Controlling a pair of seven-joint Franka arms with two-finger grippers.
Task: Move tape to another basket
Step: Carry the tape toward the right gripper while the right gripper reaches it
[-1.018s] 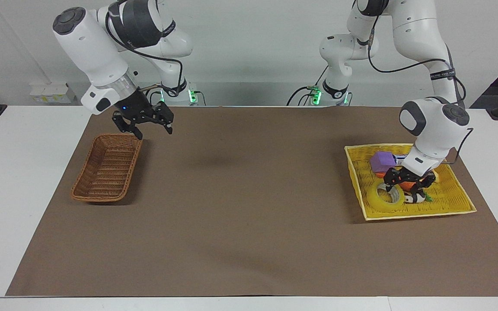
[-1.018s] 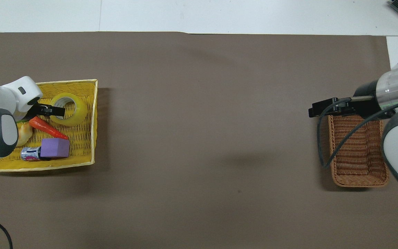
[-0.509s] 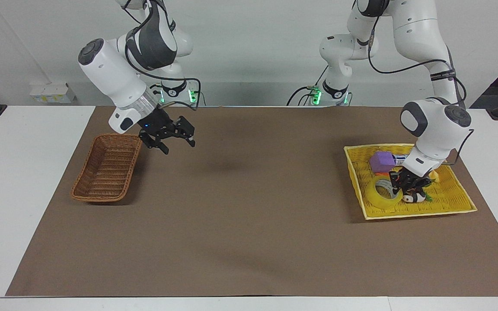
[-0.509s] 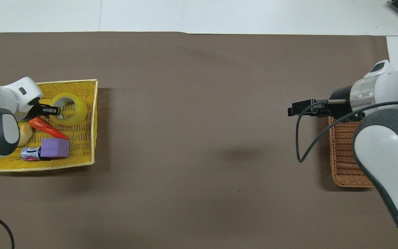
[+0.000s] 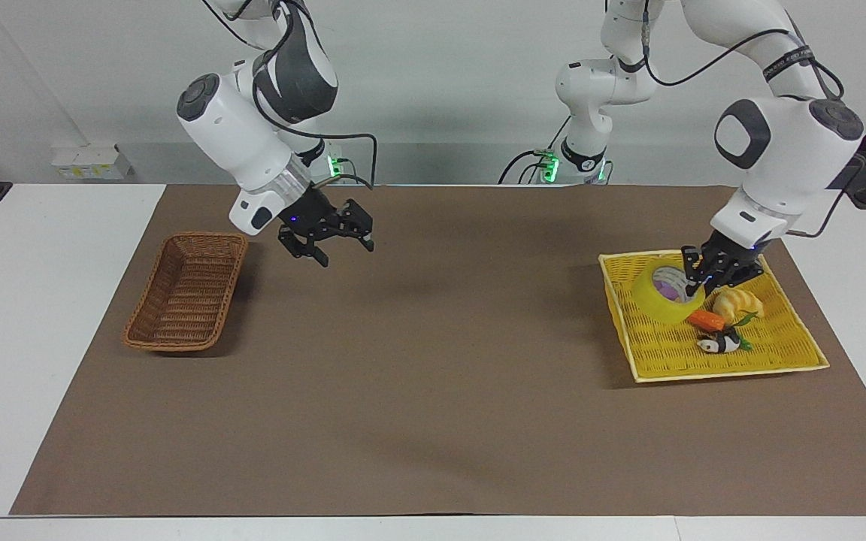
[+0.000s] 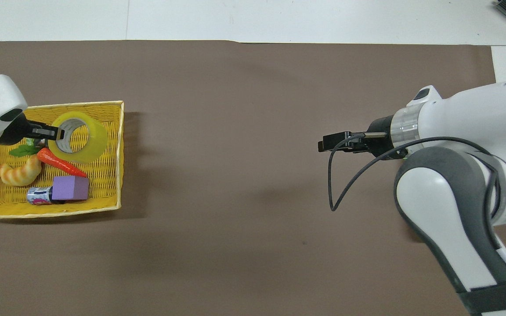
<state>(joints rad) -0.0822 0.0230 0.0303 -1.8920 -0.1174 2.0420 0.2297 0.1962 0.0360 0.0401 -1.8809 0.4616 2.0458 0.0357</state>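
Over the yellow basket (image 5: 794,349) at the left arm's end of the table (image 5: 433,421), the left gripper (image 5: 700,279) has its fingers pinched on the rim of the tape (image 5: 657,299), and the roll hangs tilted, clear of the weave, above the carrot (image 5: 706,320) and croissant toy (image 5: 737,303). The right gripper (image 5: 335,242) hovers over bare brown mat, fingers spread wide, just beside the wicker basket (image 5: 186,293).
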